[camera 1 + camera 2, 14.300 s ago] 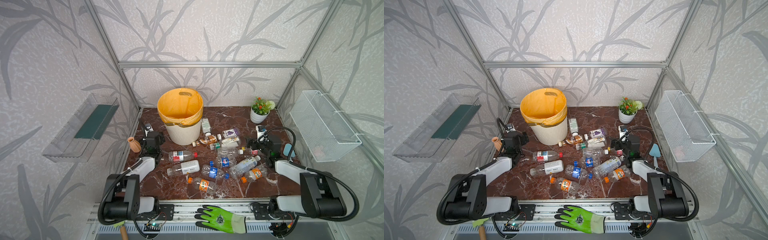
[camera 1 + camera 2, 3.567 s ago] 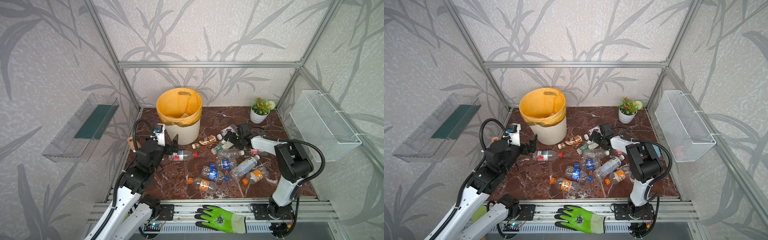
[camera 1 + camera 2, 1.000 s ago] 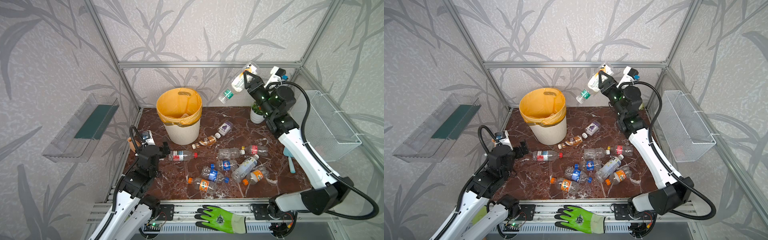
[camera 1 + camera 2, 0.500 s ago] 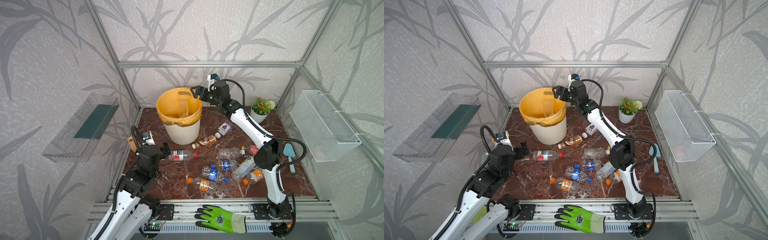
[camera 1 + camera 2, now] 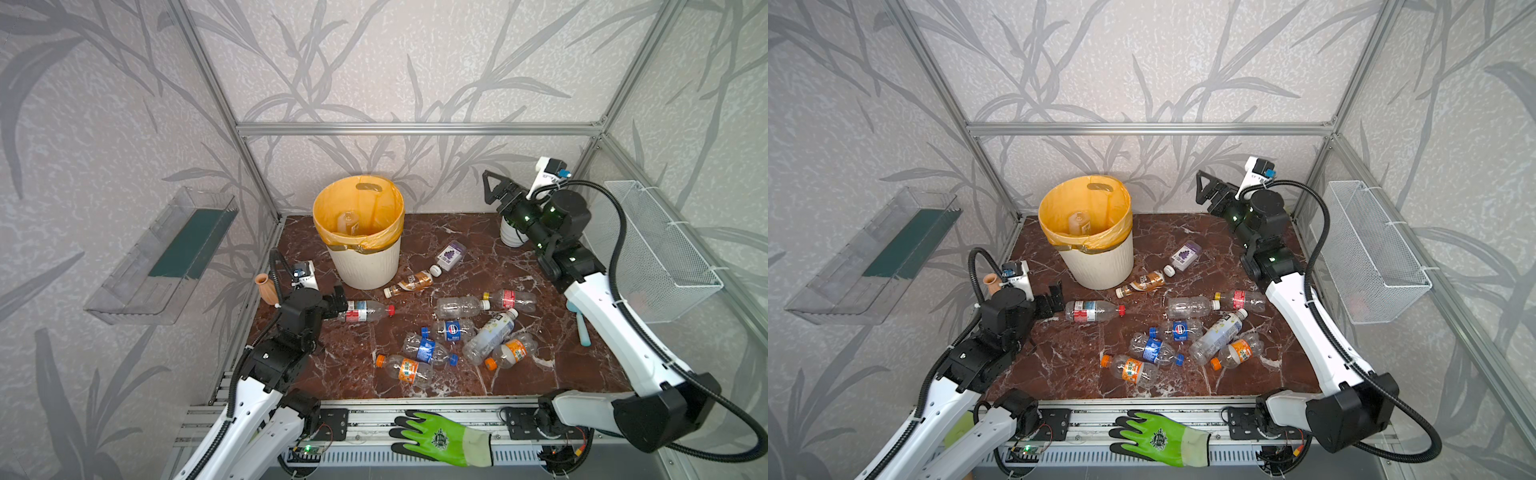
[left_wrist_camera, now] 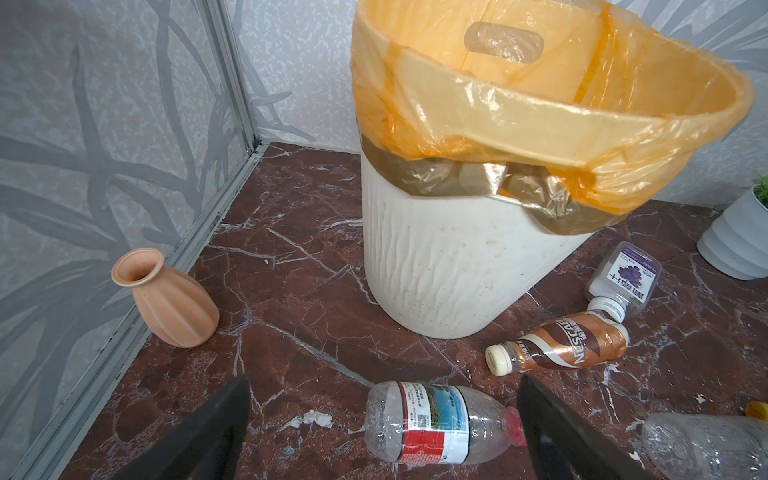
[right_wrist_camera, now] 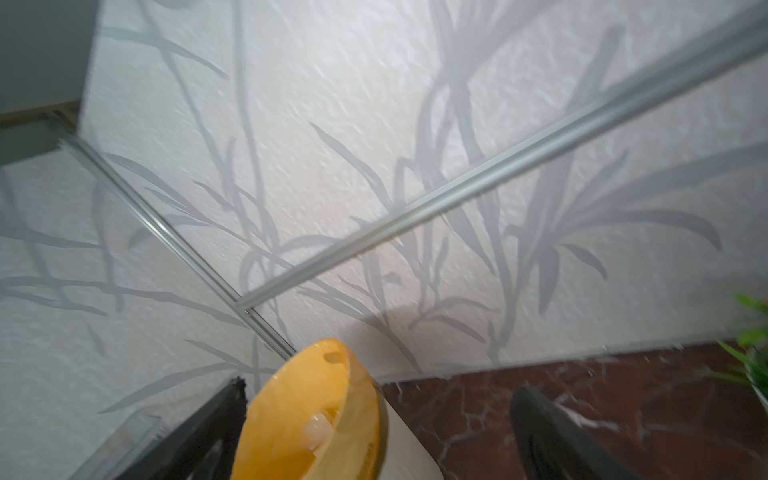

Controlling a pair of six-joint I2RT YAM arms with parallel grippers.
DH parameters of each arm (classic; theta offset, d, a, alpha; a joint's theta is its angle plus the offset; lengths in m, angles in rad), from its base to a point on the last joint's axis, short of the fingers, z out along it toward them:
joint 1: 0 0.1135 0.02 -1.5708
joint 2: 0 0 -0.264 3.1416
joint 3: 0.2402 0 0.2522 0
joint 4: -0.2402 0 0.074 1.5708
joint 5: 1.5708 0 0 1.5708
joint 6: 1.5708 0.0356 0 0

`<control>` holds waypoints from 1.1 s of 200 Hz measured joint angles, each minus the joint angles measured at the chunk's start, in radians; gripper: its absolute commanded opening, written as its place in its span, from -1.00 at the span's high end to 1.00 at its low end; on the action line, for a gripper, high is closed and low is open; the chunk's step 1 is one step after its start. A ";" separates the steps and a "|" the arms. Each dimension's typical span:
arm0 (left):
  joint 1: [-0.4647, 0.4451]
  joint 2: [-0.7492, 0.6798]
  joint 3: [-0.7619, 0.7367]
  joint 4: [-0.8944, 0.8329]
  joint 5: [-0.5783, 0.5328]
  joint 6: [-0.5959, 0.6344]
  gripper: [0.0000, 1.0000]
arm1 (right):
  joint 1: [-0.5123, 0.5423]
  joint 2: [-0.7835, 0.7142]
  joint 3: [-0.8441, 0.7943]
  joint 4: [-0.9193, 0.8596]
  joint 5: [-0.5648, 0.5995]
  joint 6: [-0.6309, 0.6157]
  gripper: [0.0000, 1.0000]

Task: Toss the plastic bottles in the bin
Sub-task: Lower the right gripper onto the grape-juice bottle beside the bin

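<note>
Right end effector (image 5: 491,188) wide, empty, pulled back from bin (image 5: 365,266); dropped bottle (image 5: 348,222) inside. Left end effector (image 5: 340,300) held wide at red-label bottle (image 5: 363,311), vase (image 5: 266,287) beside.

white shells and black joints are making up both arms (image 5: 602,316); ribbed black cables (image 5: 618,237) are looping behind the left end effector (image 5: 338,300) and right end effector (image 5: 492,188).

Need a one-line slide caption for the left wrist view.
Open left gripper frames a red-capped bottle lying before the orange-lined bin, terracotta vase nearby.
</note>
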 measured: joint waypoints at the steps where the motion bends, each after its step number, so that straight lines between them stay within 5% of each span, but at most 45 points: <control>1: 0.000 0.000 0.000 0.000 0.001 0.000 -0.98 | -0.001 0.003 -0.006 0.001 0.000 0.001 -0.98; 32: 0.000 0.000 0.000 0.003 0.016 -0.001 -0.98 | -0.011 0.167 -0.201 -0.047 -0.007 0.069 -0.98; 64: 0.000 0.002 0.000 0.003 0.024 -0.001 -0.98 | 0.001 0.286 -0.211 -0.110 -0.006 0.097 -0.98; 154: 0.000 0.021 -0.006 -0.005 0.026 0.000 -0.98 | 0.122 0.642 0.236 -0.390 0.130 0.064 -0.98; 220: 0.000 0.020 -0.023 -0.005 0.026 0.000 -0.98 | 0.127 0.769 0.404 -0.589 0.221 0.084 -0.98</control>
